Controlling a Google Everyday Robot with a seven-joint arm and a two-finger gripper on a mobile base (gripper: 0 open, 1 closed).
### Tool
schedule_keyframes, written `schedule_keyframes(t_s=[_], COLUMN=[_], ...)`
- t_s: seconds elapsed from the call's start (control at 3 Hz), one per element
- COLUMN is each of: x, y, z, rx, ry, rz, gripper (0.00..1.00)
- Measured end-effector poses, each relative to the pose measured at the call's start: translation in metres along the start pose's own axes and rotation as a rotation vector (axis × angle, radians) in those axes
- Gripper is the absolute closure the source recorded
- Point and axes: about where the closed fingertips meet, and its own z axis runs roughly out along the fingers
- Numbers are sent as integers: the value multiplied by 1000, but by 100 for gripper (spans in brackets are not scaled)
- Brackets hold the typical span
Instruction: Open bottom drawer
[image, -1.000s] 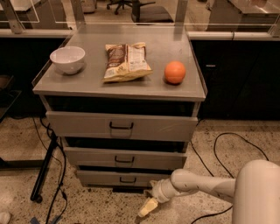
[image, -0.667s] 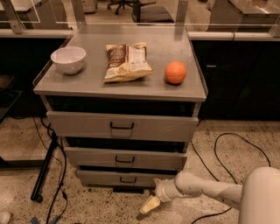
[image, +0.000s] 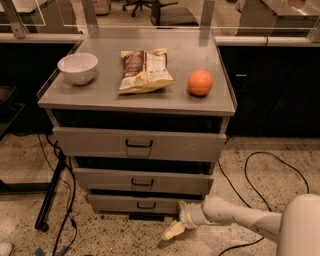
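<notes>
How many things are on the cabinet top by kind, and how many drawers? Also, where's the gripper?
Bowl: 1
Chip bag: 1
Orange: 1
Drawers: 3 (top drawer, middle drawer, bottom drawer)
Total: 6
The gripper is low near the floor, below and right of the bottom drawer's handle, not on it.

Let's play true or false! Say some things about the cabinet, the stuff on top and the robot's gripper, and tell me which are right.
1. The orange lies right of the chip bag on the cabinet top. True.
2. The white bowl sits inside a drawer. False: it stands on the cabinet top, left of the chip bag.
3. The gripper is down near the floor. True.
4. The gripper is on the bottom drawer handle. False: it is lower and further right, off the handle.
</notes>
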Motion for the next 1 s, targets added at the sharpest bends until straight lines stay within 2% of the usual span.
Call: schedule_keyframes(t_s=[0.33, 0.67, 1.0], x=[3, -5, -5], y=[-7, -25, -25], z=[19, 53, 53], rx=[2, 29, 29], ry=[-21, -44, -46], rz=[31, 39, 39], gripper=[0, 0, 0])
